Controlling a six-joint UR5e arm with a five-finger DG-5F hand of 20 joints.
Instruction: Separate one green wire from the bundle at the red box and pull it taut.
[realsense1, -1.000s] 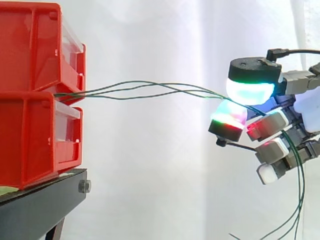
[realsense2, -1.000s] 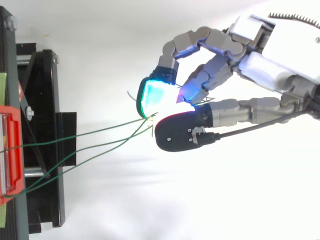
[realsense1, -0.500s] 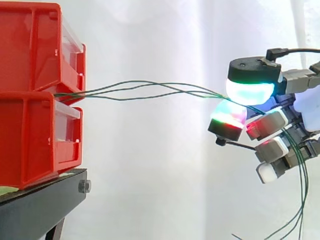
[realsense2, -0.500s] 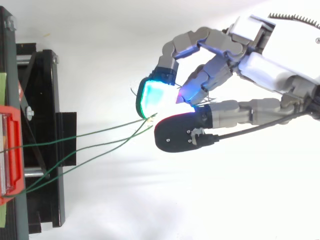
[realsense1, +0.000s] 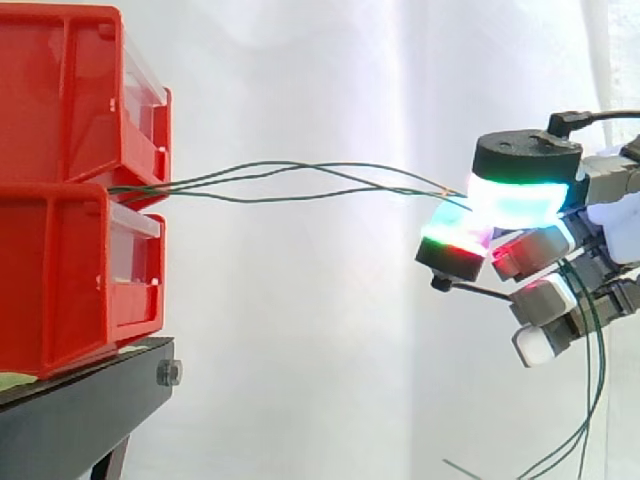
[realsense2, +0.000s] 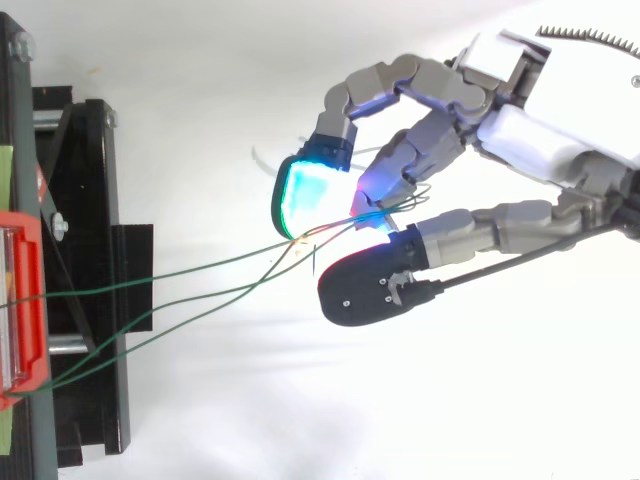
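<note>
Three thin green wires (realsense1: 300, 180) run from the gap between the two stacked red bins (realsense1: 70, 100) rightward to my hand (realsense1: 545, 250). In the top view the wires (realsense2: 180, 285) fan out from the red box (realsense2: 25, 300) and meet near the cyan-glowing fingertip (realsense2: 305, 195). They pass between that fingertip and the thumb (realsense2: 365, 290), which stand a little apart in this view. From the side, the thumb (realsense1: 520, 160) sits over the wires above a green-and-red glowing pad (realsense1: 455, 240). The fingers are curled round the wires. The wires sag slightly.
The bins stand on a black stand (realsense1: 80, 410) at the left, also seen from above (realsense2: 90, 200). Behind the hand the loose wire ends (realsense1: 592, 400) hang down. A white curtain backs the scene.
The thumb has slid back toward the palm and away from the cyan fingertip, widening the gap in the top view. The wires are now less covered by the thumb. The bins have not moved.
</note>
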